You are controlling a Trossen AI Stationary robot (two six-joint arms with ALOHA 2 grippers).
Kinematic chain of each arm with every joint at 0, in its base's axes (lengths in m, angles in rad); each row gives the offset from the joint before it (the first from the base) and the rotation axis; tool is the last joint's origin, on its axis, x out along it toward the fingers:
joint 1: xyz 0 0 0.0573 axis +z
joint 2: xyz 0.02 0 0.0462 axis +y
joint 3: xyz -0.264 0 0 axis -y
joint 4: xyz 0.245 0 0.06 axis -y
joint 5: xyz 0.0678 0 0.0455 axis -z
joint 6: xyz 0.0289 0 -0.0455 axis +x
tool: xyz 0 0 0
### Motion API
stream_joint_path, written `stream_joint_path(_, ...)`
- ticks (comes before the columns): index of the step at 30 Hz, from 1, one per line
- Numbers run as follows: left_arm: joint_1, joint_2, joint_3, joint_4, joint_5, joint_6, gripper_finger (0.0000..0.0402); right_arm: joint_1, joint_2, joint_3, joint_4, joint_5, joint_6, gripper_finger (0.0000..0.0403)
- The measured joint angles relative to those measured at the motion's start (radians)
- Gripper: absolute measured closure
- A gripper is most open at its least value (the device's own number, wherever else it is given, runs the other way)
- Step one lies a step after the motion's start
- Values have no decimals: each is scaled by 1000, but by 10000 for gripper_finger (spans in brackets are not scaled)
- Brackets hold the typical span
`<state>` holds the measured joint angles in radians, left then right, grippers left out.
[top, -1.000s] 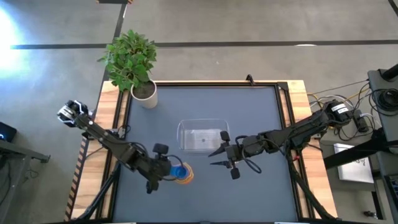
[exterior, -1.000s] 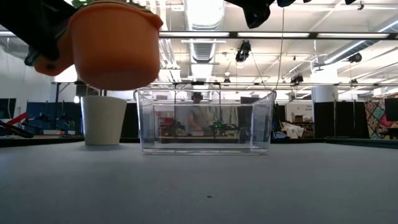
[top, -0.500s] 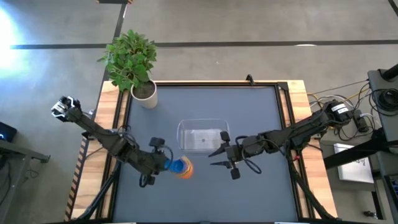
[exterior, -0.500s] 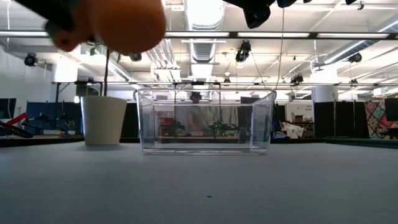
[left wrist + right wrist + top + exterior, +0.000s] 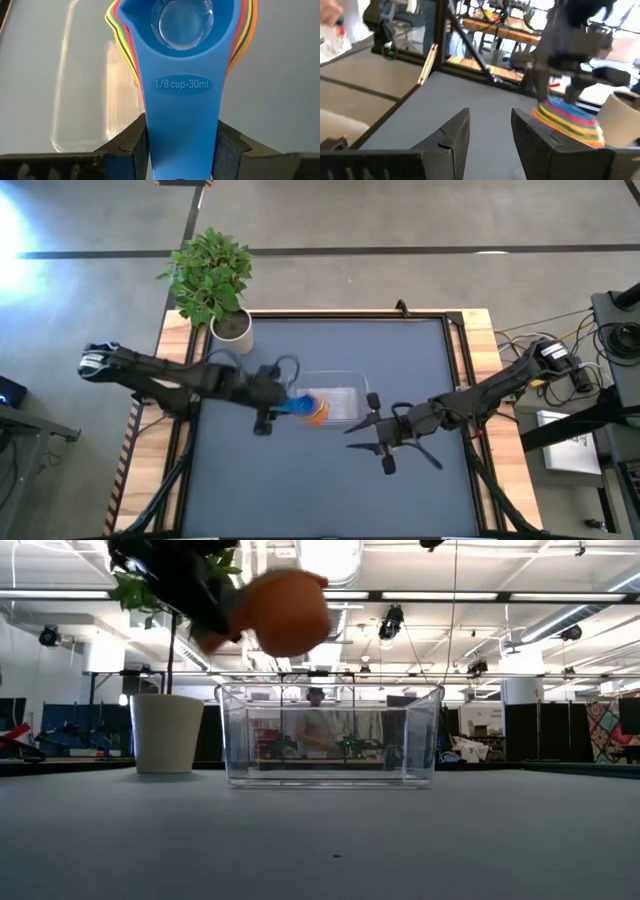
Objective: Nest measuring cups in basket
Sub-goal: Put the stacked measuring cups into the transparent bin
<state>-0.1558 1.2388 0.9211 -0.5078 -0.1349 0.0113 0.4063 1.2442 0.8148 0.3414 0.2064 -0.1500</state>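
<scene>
We see the left gripper [image 5: 283, 404] clamped on the handles of the nested measuring cups [image 5: 311, 409], held in the air over the basket's [image 5: 345, 379] left end, while the right gripper [image 5: 362, 428] waits with fingers apart near the basket's front right corner.

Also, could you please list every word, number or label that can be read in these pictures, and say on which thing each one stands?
"1/8 cup-30ml": raised letters on the flat handle of the blue measuring cup, the top one of the nested stack, held by the left gripper.
In the high view, the low view and the right wrist view no other word, number or sign can be made out.
</scene>
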Motion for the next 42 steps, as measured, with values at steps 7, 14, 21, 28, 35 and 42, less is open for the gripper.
stream_joint_path(7, 200, 76, 0, 112, 143, 129, 272, 19, -47, -27, 2, 24, 1, 268)
stream_joint_path(14, 283, 205, 11, 200, 254, 172, 272, 21, -68, -36, 2, 31, 10, 268)
stream_joint_path(21, 285, 376, 114, 202, 251, 191, 272, 28, -66, -40, -1, 33, 21, 268)
stream_joint_path(28, 289, 538, 207, 146, 246, 194, 272, 54, -64, -40, -16, 34, 56, 268)
stream_joint_path(35, 289, 573, 231, 93, 198, 159, 250, 100, -64, -40, -19, 92, 67, 268)
stream_joint_path(42, 288, 527, 249, 7, 200, 137, 145, 120, -65, -40, -13, 113, 72, 268)
